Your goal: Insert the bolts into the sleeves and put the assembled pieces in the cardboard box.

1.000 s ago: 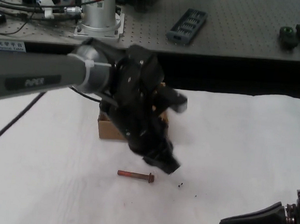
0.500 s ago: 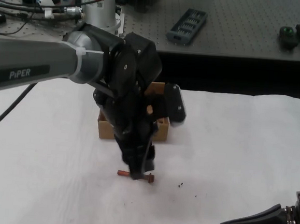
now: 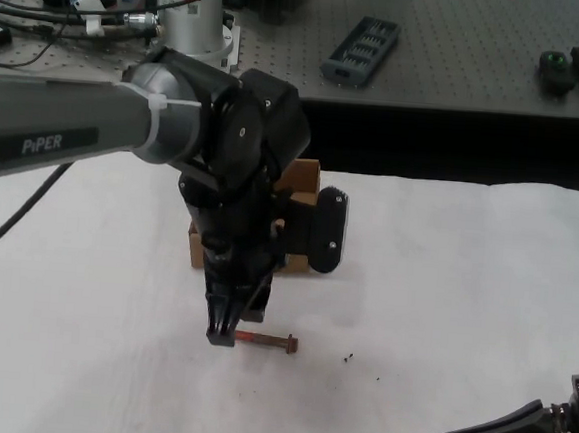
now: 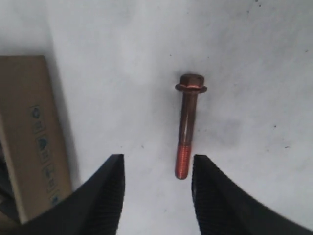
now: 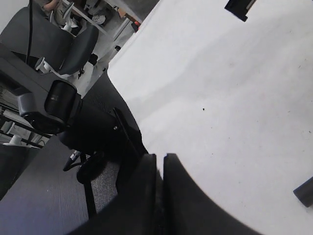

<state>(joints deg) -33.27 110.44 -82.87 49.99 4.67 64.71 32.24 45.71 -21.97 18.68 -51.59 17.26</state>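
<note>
A copper-coloured bolt (image 4: pixel 188 122) is lying flat on the white-covered worktop (image 3: pixel 464 290). Its flanged head is pointing away from the left gripper (image 4: pixel 157 169), and its threaded end is lying below the two black ribbed jaws. The jaws are standing wide open, both some way above the thread tip, and are gripping nothing. The tip is lying nearer one jaw than the other, but it is not touching that jaw. In the high view the left gripper is pointing steeply down with its tips above the bolt's threaded end. It is hanging just in front of the cardboard box (image 3: pixel 303 174), which is sitting on the worktop behind the arm, largely hidden by it. The right gripper (image 5: pixel 160 169) is hanging near the worktop's edge, well apart from the bolt, its jaws pressed together with nothing between them.
</note>
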